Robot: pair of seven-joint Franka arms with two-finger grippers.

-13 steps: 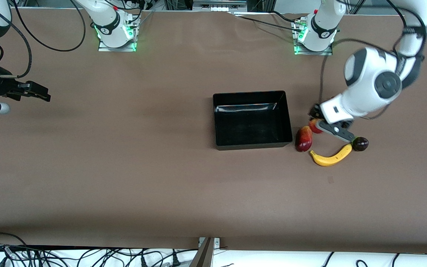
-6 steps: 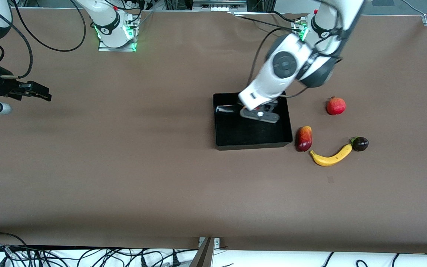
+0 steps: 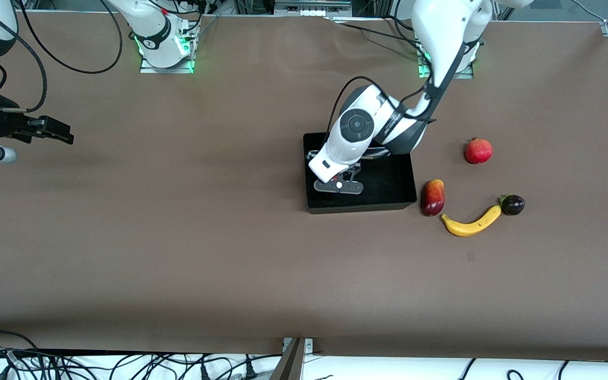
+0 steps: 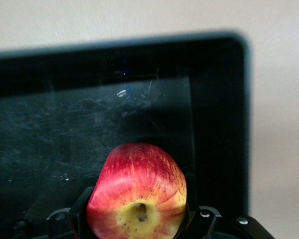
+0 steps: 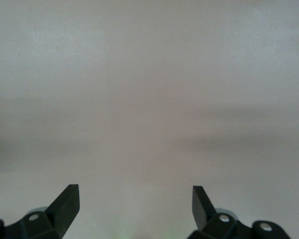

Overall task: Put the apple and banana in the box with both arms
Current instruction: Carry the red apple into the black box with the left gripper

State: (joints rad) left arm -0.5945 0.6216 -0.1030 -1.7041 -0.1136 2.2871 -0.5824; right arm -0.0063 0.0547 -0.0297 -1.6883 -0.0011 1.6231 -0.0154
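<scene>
Front view first: the left arm reaches from its base at the upper right of the frame down to the box (image 3: pixel 388 198), which sits just right of the frame's centre, and the left gripper (image 3: pixel 339 186) is low over the part of the box toward the right arm's end; the apple cannot be seen here because the wrist hides it. Right of the box lies a mango (image 3: pixel 433 197), just beside its wall; the banana (image 3: pixel 471 222) lies lower right of it, with a dark fruit (image 3: pixel 513 204) touching its upper tip, and a pomegranate (image 3: pixel 478 150) sits higher, apart. The right gripper (image 3: pixel 50 132) waits at the left edge of the frame, over bare table (image 3: pixel 177 237). Left wrist view: the apple (image 4: pixel 137 196) fills the bottom centre, clamped between the two fingers (image 4: pixel 79 214) of the left gripper, above the black floor of the box (image 4: pixel 239 124). Right wrist view: the fingers (image 5: pixel 65 201) of the right gripper stand wide apart and hold nothing, with only table below.
</scene>
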